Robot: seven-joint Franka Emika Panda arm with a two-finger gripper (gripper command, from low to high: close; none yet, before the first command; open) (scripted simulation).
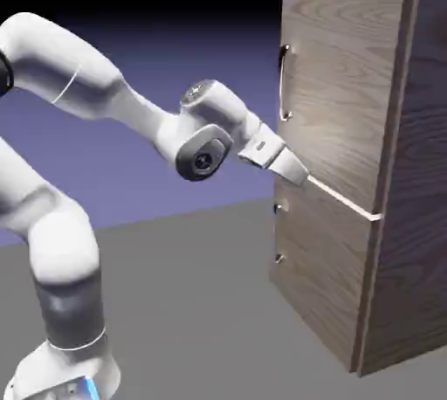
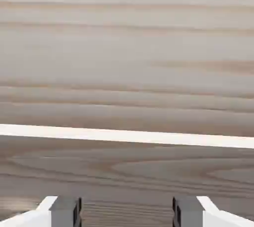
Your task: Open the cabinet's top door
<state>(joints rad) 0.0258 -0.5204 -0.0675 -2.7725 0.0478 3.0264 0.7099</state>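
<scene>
The cabinet (image 1: 412, 215) of brown wood grain stands at the exterior view's right. Its top door (image 1: 349, 93) carries a slim curved silver handle (image 1: 283, 84) near its left edge and a pale strip (image 1: 345, 199) along its bottom edge. My gripper (image 1: 301, 178) points at the door's lower left corner, well below the handle, right at the pale strip. In the hand view wood grain fills the picture, crossed by the pale strip (image 2: 127, 137). The gripper (image 2: 126, 213) is open, its grey fingertips (image 2: 64, 211) apart with nothing between them.
Below the top door sits a shorter panel (image 1: 319, 276) with two small handle studs (image 1: 278, 208) at its left edge. The grey floor (image 1: 192, 302) stretches between the robot's base and the cabinet. The arm's elbow and wrist (image 1: 202, 132) hang left of the cabinet front.
</scene>
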